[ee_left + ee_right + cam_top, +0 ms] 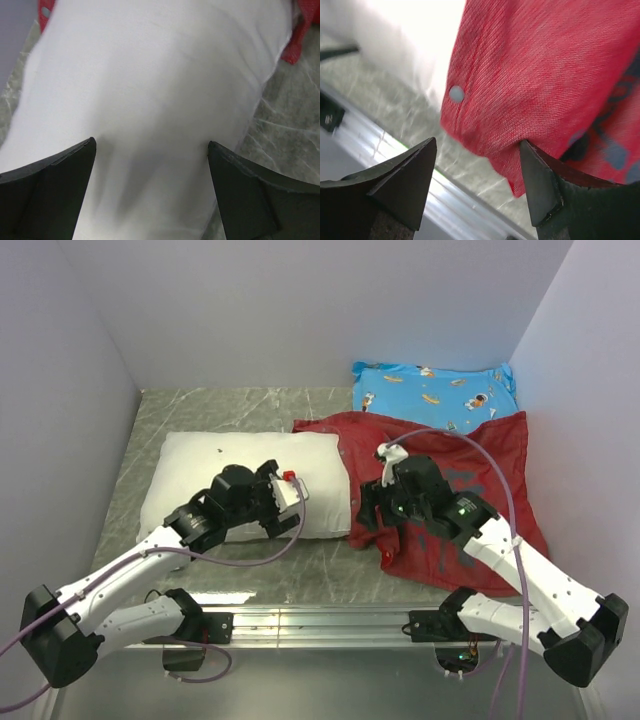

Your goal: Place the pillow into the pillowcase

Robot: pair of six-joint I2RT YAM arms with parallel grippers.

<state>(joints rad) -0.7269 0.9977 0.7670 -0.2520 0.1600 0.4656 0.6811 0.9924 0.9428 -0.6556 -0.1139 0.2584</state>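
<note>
The white pillow [200, 475] lies flat on the left half of the table and fills the left wrist view [150, 75]. My left gripper [283, 502] hangs over its right end, open, with the pillow's surface between the fingertips [151, 147]. The red pillowcase [450, 470] lies spread on the right, dull red face with dark markings up. My right gripper [372, 528] is open at its near left edge. In the right wrist view [477, 145] a fold of the red fabric [535, 75] with a snap button hangs between the jaws and touches the right finger [540, 185].
A blue cartoon-print pillow [435, 390] lies at the back right against the wall, partly under the pillowcase's far edge. White walls close in the left, back and right. A metal rail [320, 620] runs along the near edge between the arm bases.
</note>
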